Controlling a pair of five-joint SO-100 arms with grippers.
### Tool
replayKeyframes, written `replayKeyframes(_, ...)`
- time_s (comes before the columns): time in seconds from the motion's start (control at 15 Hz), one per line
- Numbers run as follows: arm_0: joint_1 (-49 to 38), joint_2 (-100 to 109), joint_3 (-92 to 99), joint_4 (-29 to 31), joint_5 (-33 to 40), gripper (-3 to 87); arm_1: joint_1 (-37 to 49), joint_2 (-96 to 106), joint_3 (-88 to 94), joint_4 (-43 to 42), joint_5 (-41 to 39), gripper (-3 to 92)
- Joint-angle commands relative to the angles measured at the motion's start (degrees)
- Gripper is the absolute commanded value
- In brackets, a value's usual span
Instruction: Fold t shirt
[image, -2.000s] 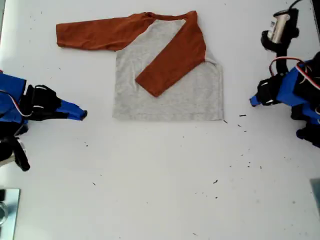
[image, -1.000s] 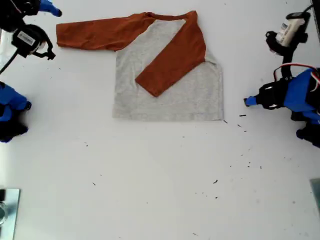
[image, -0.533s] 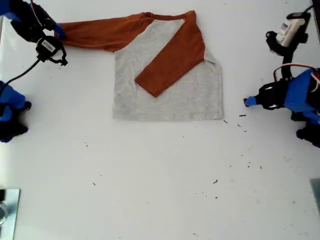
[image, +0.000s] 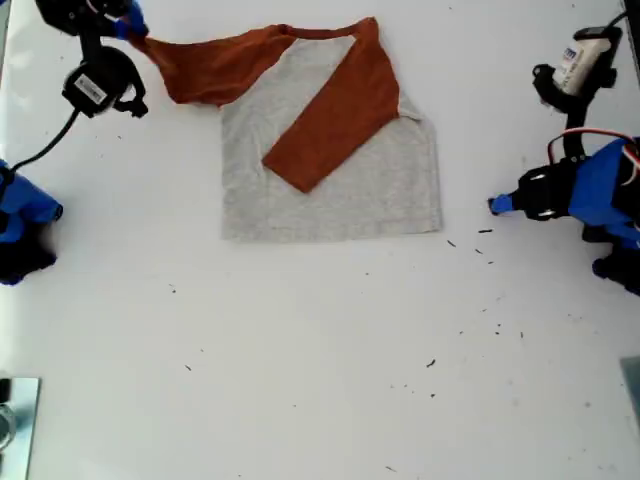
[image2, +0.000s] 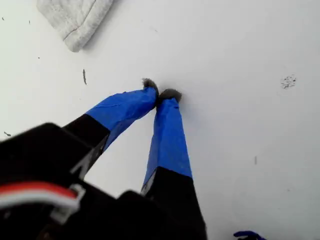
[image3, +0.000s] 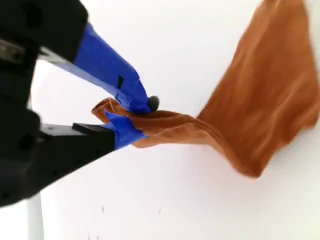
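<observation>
The second gripper (image: 132, 27), at eleven o'clock in the exterior view, has clamped the cuff of the t shirt (image: 330, 170) and lifted it; the sleeve is bunched and the whole shirt has slid slightly toward it, so the second sleeve fold looks underway. At three o'clock the first gripper (image: 494, 204) rests closed and empty on the table (image: 320, 380)
</observation>
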Motion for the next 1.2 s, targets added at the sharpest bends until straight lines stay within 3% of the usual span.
replayKeyframes(0.0, 14.68, 1.93, -18.02, 2.11, -2.55, -0.3, -0.53, 0.53, -0.44, 0.7, 0.97, 3.4)
replayKeyframes(0.2, 25.14, -9.93, -35.86, 1.85, -1.32, -0.1, -0.7, 0.53, -0.44, 0.88, 1.41, 3.4)
replayKeyframes(0.33, 31.29, -17.67, -42.89, 0.88, 2.81, 29.4, -0.88, 0.53, -0.44, 0.97, 1.76, 3.4)
replayKeyframes(0.47, 34.54, -16.7, -42.19, 0.26, 3.6, 11.0, -0.88, 0.62, -0.44, 1.05, 1.85, 3.4)
replayKeyframes(0.6, 33.66, -12.04, -39.9, 5.71, 3.6, 10.8, -0.88, 0.62, -0.44, 1.05, 1.85, 3.4)
replayKeyframes(0.73, 33.84, 2.11, -22.41, 4.13, 2.81, 8.6, -0.88, 0.62, -0.53, 1.05, 1.85, 3.4)
replayKeyframes(0.87, 33.4, 26.72, 11.87, -6.42, -2.11, 0.2, -0.88, 0.62, -0.53, 1.05, 1.93, 3.4)
replayKeyframes(1.0, 31.99, 49.04, 45.35, -9.32, -11.69, -0.3, -0.79, 0.62, -0.44, 1.05, 2.11, 3.4)
replayKeyframes(1.13, 39.73, 60.73, 64.25, -15.82, -22.24, -0.3, -0.79, 0.44, -0.09, 1.05, 2.81, 3.4)
